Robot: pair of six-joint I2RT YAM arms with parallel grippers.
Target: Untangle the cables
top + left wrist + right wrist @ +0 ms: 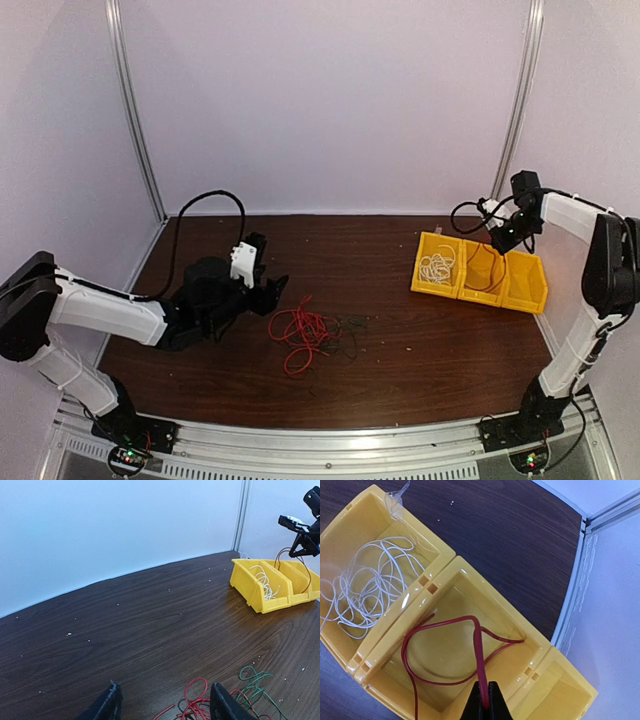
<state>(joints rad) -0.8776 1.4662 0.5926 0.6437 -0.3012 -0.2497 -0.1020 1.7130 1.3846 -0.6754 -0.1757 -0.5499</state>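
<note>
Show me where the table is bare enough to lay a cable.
Bare: the far strip of table between left tool and yellow bins; also the near edge below the cable tangle. Crowded: around that tangle.

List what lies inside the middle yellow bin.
A red cable loops inside the middle bin, pinched by the right hand. The hand covers a bit of its floor.

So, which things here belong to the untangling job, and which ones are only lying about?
Job: white cable, red cable in the right tool, red and green tangle, yellow bins.
Lying about: thick black arm cable, tape scrap, white crumbs.
</note>
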